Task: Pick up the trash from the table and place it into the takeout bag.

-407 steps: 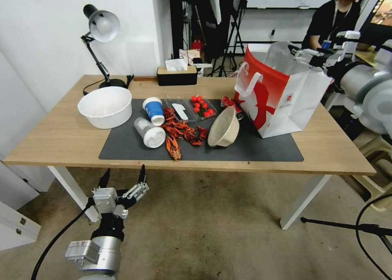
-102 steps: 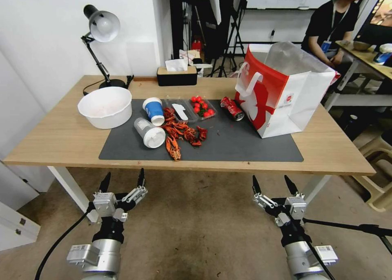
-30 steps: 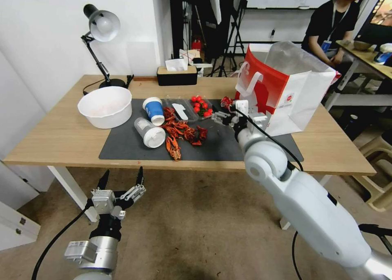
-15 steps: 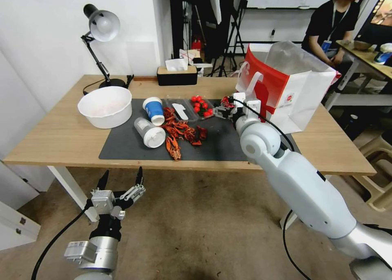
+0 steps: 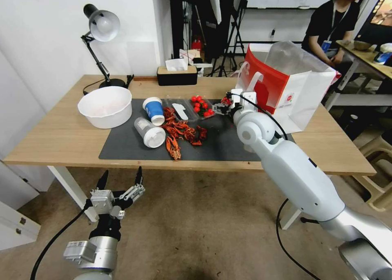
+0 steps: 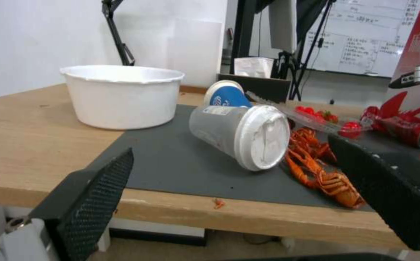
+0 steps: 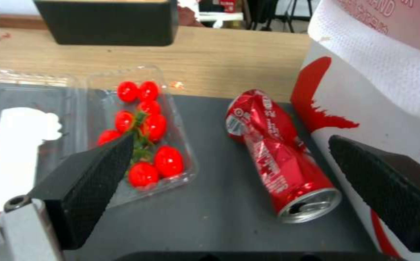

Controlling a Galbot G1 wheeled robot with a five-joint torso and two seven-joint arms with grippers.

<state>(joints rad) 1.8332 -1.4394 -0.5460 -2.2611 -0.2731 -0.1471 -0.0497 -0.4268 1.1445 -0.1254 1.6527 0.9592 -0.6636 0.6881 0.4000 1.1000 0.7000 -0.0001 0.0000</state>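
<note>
Head high — wrists low, seemingly near

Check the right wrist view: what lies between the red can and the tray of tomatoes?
Bare dark mat, nothing else. In the right wrist view the red can lies beside the clear tomato tray, with the open right gripper above them.

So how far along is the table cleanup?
Done: the beige paper bowl has left the dark grey mat, likely bagged. In hand: open right gripper reaching the crushed red drink can. Remaining: blue-and-white paper cup, lidded clear plastic cup. Left gripper waits open in front of the table.
</note>
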